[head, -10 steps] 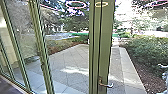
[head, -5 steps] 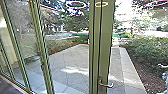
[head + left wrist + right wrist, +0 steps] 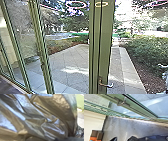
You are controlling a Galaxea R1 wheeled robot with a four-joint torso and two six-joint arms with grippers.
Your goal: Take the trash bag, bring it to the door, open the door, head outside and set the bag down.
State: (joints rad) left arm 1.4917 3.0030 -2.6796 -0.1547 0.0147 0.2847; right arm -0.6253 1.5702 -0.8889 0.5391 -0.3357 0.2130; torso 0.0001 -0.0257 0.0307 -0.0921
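Note:
Creased, shiny brown-grey plastic of the trash bag [image 3: 36,119] lies very close to the camera in the left wrist view; how it is held is hidden. In the head view, a green-framed door [image 3: 105,37] stands ahead, with a metal lever handle [image 3: 107,85] low on its frame. The right wrist view also looks onto the door frame [image 3: 139,110] and its lever handle [image 3: 121,103], with no contact at the handle visible.
Paving [image 3: 72,62] lies beyond the glass, bordered by bushes [image 3: 145,50]. Green-framed glass panels run along the left. The right wrist view has grey indoor floor [image 3: 121,126], a pale wall [image 3: 92,120] and an orange and brown object [image 3: 96,135].

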